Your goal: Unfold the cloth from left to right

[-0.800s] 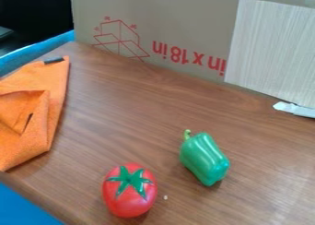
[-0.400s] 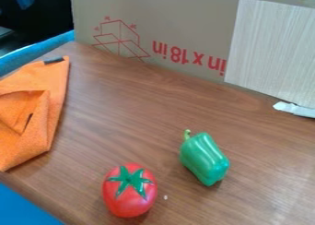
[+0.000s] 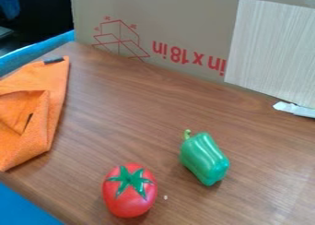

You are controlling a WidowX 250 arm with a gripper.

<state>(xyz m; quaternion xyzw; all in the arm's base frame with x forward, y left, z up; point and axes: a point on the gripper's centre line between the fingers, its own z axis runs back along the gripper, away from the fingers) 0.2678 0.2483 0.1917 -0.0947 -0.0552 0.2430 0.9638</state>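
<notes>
Jaws: cannot tell whether apart, together or clamped on anything; distances from them to each item equally unknown, so places below suppose the jaws set over the cloth

Near: red toy tomato with green star-shaped leaves [image 3: 128,200], would be to the jaws' near right; glossy green toy bell pepper [image 3: 205,159], further out to their right
Mid: folded orange fabric cloth [image 3: 54,83], right under the jaws, at left of brown wood-grain worktop [image 3: 132,127]; folds lie layered, dark tag [image 3: 53,60] at its far corner
Far: brown cardboard sheet with red markings [image 3: 178,16], beyond the jaws; pale ribbed panel [image 3: 271,44] against it, to their far right

Change: none on the worktop over the last two frames; cloth, tomato, pepper all as they were
Meaning: unfolding not advanced, probably still to start; likely next, pinch a top layer and draw it rightward; low sweep could catch the tomato
</notes>
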